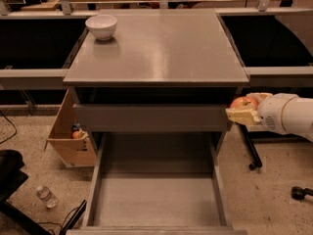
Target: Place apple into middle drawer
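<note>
Grey cabinet [156, 48], middle drawer [156, 199] pulled open, gripper [246, 107] at cabinet's right, fingers [238, 115] clasping round red-orange, yellow-patched apple [243, 102]

The camera is looking down from nearby, facing the cabinet [161, 53]; the gripper [246, 107], clasping the apple [243, 102], is hanging right of it.

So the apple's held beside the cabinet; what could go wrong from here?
The gripper, shut on the apple, sits beside the cabinet, outside the middle drawer. Swinging in, it might clip the closed drawer front above or the drawer's side wall. Released from that height, the apple may bounce out.
</note>
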Robot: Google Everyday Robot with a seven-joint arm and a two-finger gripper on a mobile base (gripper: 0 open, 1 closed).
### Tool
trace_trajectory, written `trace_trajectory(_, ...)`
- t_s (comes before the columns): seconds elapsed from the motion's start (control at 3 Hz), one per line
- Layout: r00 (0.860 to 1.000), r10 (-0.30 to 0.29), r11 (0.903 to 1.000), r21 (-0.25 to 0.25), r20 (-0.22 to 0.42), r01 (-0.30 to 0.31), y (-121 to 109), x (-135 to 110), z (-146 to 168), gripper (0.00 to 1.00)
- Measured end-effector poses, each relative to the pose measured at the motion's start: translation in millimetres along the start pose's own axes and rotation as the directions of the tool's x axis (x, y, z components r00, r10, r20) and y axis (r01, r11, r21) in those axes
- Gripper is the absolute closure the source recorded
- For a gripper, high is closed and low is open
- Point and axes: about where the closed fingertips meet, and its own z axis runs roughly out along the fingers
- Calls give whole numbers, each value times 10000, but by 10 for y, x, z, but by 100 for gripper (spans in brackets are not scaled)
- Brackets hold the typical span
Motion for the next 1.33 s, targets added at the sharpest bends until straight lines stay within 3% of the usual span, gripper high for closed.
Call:
trace_trajectory(0.33, 9940, 967, 9920, -767, -501, -1004, 541, 575, 538, 100)
trace_trajectory(0.67, 9879, 1548, 9799, -1255, -136, -1553, 929, 1110, 951, 100)
trace_trajectory(1.0, 9823, 1763, 9746, -1508, 627, -1653, 1204, 1368, 1400, 100)
trace_trajectory(1.33, 9711, 2259, 9617, -1766, 775, -2096, 1452, 1774, 1871, 100)
